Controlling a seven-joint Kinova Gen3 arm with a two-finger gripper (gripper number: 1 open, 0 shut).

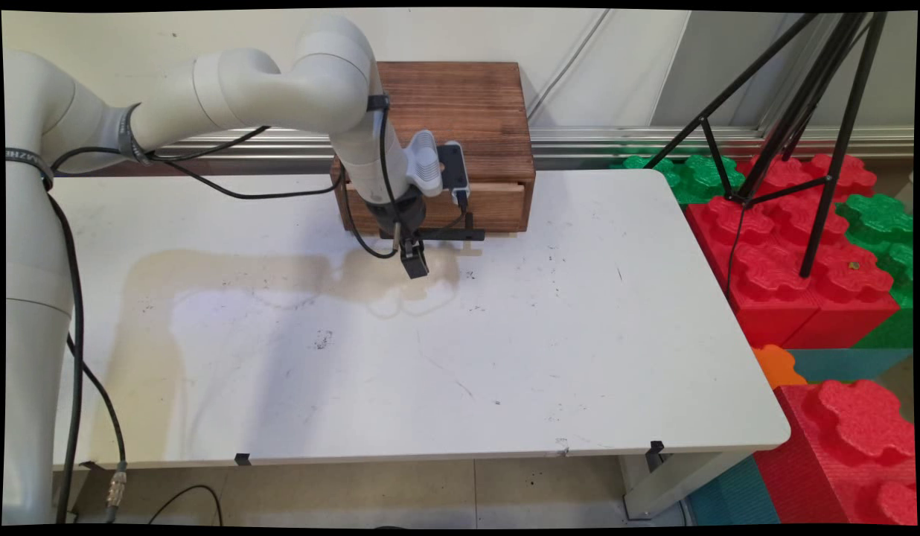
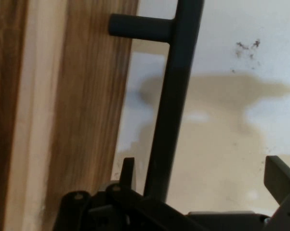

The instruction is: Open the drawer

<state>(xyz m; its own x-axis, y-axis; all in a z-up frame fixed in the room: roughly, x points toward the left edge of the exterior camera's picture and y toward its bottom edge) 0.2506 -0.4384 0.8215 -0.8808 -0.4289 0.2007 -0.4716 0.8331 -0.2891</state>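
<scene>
**Hand view: my fingers straddle the drawer's black bar handle**

Hand view first, and here I am right at the dark wooden box (image 2: 63, 120) with its paler drawer front. My black two-finger gripper (image 2: 203, 175) is spread open, one fingertip (image 2: 127, 169) close to the wood, the other (image 2: 280, 177) out over the tabletop. The black bar handle (image 2: 171, 106) of the drawer runs up between them, nearer the finger by the box. Its short post (image 2: 140, 27) joins it to the drawer front. I can't tell whether that near finger touches the bar; the far one is clearly apart from it.

In the main view, I'm pointing down at the front of the brown wooden box (image 1: 460, 119), which stands at the far edge of the white table (image 1: 579, 335). My gripper (image 1: 414, 260) hangs just below the left end of the handle (image 1: 460, 234). My arm's pale brownish shadow (image 1: 296, 275) spreads over the tabletop in front of the box and off to its left. To the right of the box, beyond the table's edge, sit red and green foam blocks (image 1: 795, 246) and a black tripod (image 1: 802, 112).
</scene>
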